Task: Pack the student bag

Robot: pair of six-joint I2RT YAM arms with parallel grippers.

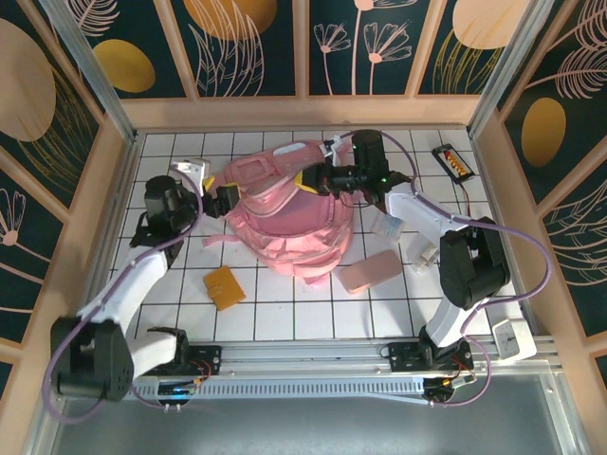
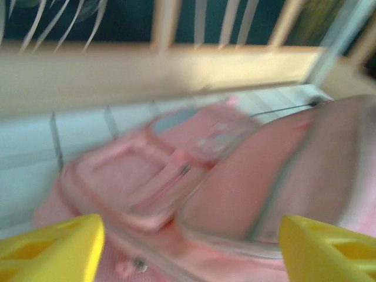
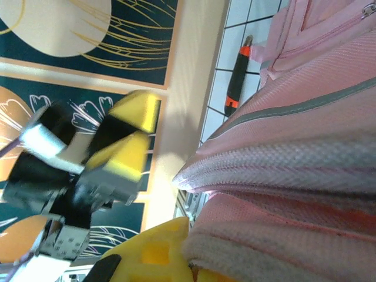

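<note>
The soft, floppy student bag (image 1: 289, 232) slumps mid-frame on the worktop (image 1: 285, 313), probably best gripped at its seamed opening rim, where the right tool (image 1: 309, 177) is clenched on fabric, while the left tool (image 1: 227, 200) stands released at its left edge.

There is one student bag (image 1: 289, 227). Around it lie one flat pink case (image 1: 370, 272) just beside its near right corner, one orange-brown pad (image 1: 225, 287) near its left, and one black-and-orange tool (image 1: 453, 161) beyond its far right.
</note>
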